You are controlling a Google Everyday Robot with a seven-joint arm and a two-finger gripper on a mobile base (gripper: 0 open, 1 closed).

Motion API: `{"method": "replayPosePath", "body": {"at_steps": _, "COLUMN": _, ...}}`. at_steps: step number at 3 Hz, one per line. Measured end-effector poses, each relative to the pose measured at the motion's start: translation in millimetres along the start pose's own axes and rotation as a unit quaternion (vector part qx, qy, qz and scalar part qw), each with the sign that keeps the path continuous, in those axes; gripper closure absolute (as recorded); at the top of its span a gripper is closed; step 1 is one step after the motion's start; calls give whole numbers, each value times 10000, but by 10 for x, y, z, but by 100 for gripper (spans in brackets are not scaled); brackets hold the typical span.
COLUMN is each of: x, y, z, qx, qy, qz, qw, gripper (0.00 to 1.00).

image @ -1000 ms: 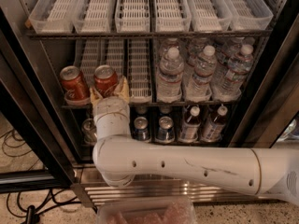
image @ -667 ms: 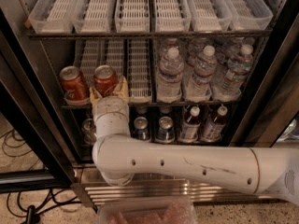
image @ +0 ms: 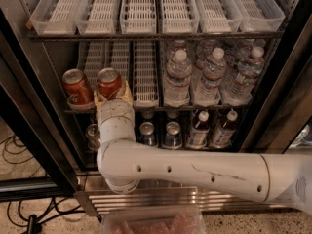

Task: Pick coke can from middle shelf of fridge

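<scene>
Two red coke cans stand at the left front of the middle shelf (image: 145, 89) of the fridge (image: 29, 101). My gripper (image: 112, 95) reaches in from below on a white arm. Its tan fingers (image: 100, 100) hug both sides of the right coke can (image: 109, 81), which stands upright on the shelf. The left coke can (image: 77, 87) stands free just beside it. The gripper hides the lower part of the held can.
Clear water bottles (image: 178, 77) fill the right of the middle shelf. Wide clear bins (image: 139, 9) sit on the rack above. Silver-topped cans (image: 171, 133) and small bottles (image: 199, 128) stand below. The ribbed steel base (image: 146, 201), floor cables (image: 14, 150) and a clear container (image: 151, 223) are in front.
</scene>
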State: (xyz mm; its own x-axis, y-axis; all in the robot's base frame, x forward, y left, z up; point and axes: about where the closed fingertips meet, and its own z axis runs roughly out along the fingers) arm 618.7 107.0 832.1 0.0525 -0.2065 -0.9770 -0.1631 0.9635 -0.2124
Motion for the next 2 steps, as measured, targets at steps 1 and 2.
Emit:
{"method": "replayPosePath", "body": {"at_steps": 1, "x": 0, "y": 0, "z": 0, "qx": 0, "qy": 0, "qz": 0, "qw": 10000, "gripper": 100}}
{"method": "replayPosePath", "body": {"at_steps": 2, "x": 0, "y": 0, "z": 0, "qx": 0, "qy": 0, "qz": 0, "qw": 10000, "gripper": 100}}
